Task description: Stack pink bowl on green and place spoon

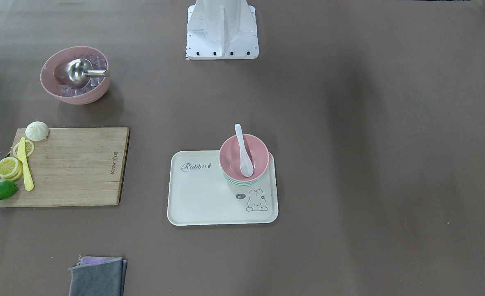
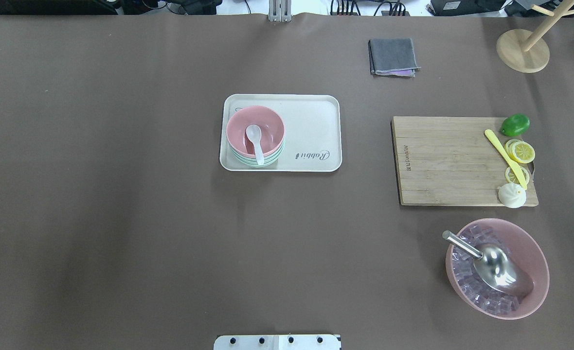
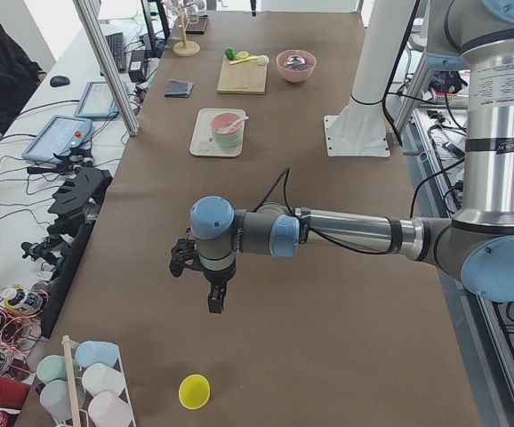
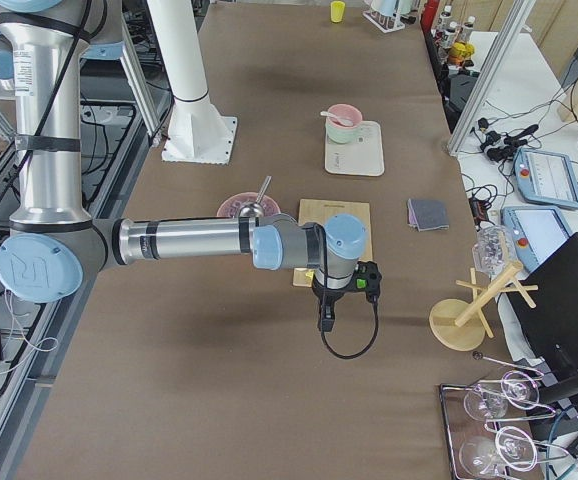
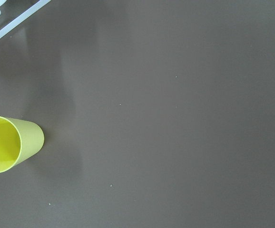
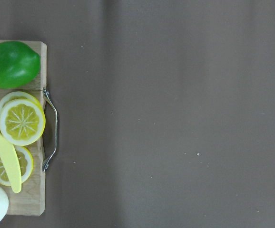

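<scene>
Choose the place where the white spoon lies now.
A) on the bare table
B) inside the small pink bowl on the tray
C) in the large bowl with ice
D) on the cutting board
B: the spoon lies inside the pink bowl, its handle leaning over the rim; this bowl sits stacked on the green bowl on the tray.

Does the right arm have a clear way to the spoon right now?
Probably yes. The spoon lies uncovered in the pink bowl, handle over the rim, nothing above it. The board between it and the right gripper lies flat.
</scene>
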Robot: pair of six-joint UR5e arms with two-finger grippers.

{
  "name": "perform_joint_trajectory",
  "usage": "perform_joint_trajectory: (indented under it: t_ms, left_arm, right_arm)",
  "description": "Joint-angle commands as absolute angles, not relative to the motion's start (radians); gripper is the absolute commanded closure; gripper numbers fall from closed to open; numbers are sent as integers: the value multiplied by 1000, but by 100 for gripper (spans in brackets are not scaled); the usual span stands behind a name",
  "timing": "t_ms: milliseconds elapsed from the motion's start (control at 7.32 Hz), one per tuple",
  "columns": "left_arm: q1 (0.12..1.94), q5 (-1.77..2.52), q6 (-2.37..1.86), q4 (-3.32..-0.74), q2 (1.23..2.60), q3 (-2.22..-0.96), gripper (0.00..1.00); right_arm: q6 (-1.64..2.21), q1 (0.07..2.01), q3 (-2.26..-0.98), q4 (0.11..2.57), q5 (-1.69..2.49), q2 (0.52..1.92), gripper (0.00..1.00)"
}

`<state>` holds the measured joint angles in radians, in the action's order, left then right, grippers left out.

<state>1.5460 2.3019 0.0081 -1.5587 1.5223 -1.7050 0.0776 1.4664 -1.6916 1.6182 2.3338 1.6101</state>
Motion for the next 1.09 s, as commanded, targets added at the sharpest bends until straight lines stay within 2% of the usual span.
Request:
perform_joint_trajectory:
  t_ms: [0,957]
  left_arm:
    - [1545,2303,-9,-1560,1529,-1703,2]
    - [1545,2303,-8,-1562,1534,-1706,2]
  right_arm:
    - [74,1466,-1693,1618,2333,1611,0]
    - [80,1468,-1695,1617,2333,1598,0]
